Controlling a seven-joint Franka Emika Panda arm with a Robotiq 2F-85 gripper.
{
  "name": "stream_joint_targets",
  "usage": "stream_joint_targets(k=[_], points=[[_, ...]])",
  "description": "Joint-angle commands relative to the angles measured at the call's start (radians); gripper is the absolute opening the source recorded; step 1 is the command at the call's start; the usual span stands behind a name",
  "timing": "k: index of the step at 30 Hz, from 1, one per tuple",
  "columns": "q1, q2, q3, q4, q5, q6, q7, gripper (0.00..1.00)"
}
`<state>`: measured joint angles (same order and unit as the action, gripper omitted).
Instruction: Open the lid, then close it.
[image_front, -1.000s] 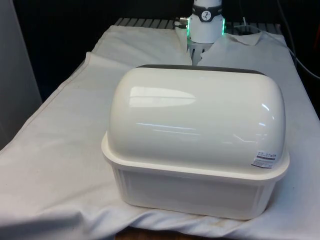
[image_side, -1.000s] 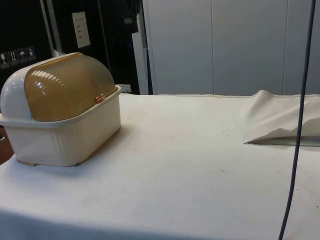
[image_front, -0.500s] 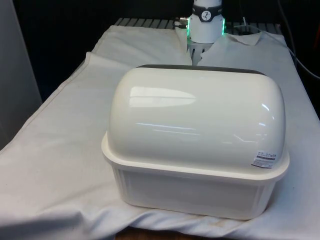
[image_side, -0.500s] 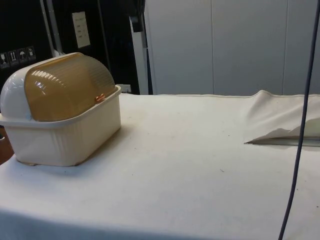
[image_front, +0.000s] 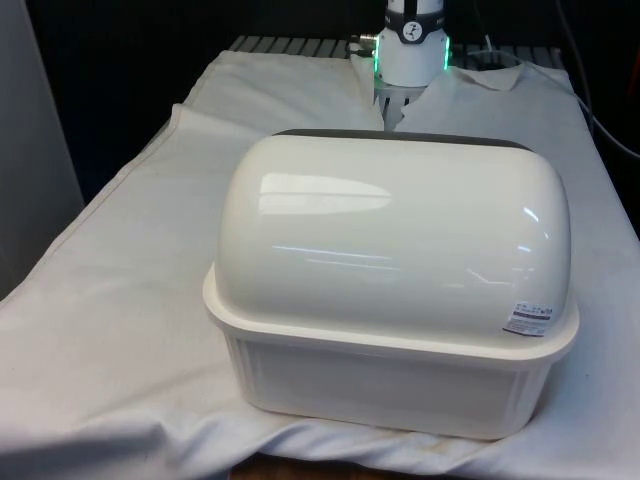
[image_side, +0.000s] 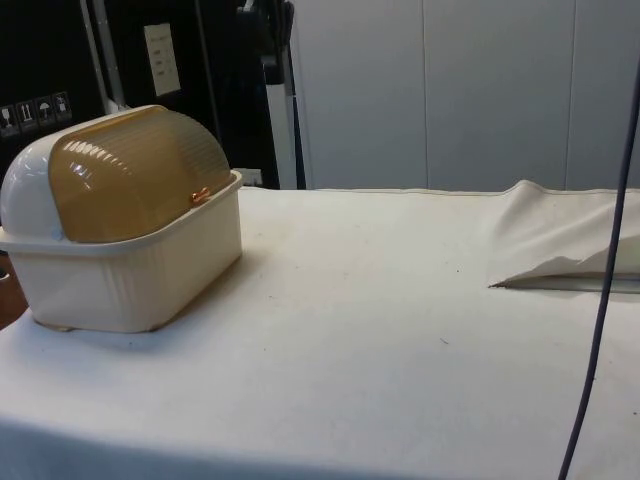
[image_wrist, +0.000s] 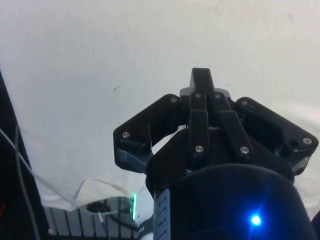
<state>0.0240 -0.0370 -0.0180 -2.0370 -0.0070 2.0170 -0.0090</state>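
White arm base (image_front: 412, 45) with green light ring, black end effector (image_wrist: 201, 80) with silver screws

No readable text anywhere. Small white sticker (image_front: 527, 319) with a red stripe on the bread box (image_front: 395, 260) lid, low at the front view's right corner; print too small to read. Side view: pale label (image_side: 162, 58) and a row of small pictogram signs (image_side: 36, 111) on the dark cabinets, also illegible.
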Motion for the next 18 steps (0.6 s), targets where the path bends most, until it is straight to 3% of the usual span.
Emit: stream_joint_targets(k=[1, 13, 14, 15, 18], points=[[0.0, 0.0, 0.0, -0.013, -0.011, 0.033, 0.006, 0.0], [0.001, 0.045, 0.0, -0.042, -0.025, 0.16, 0.01, 0.0], [0.0, 0.043, 0.0, -0.039, -0.014, 0.144, 0.0, 0.0], [0.001, 0.057, 0.001, -0.042, -0.028, 0.179, 0.012, 0.0], [0.002, 0.073, 0.002, -0.042, -0.032, 0.206, 0.014, 0.0]])
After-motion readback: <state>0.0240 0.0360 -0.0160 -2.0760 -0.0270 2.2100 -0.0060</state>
